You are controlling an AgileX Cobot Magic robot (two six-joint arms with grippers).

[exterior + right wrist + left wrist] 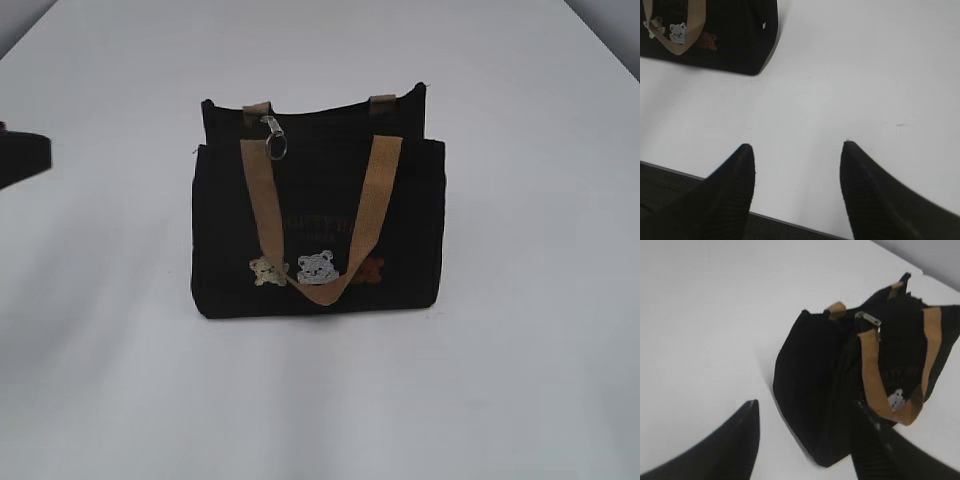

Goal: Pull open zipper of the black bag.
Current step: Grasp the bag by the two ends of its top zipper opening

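The black bag (320, 240) stands upright in the middle of the white table, its tan handles hanging over the front with the bear patches. The zipper's silver pull (274, 140) with its ring hangs at the top edge, left of centre. My left gripper (807, 404) is open, with the bag's near end (810, 375) in view beyond its fingers and the pull (869, 320) farther off. Only a dark part of the left arm (22, 158) shows at the exterior view's left edge, well away from the bag. My right gripper (796, 146) is open over bare table, the bag (735, 35) far to its upper left.
The white table (520, 380) stretches around the bag on all sides. In the right wrist view the table's front edge (790, 221) runs just beneath the fingers, with dark floor below it.
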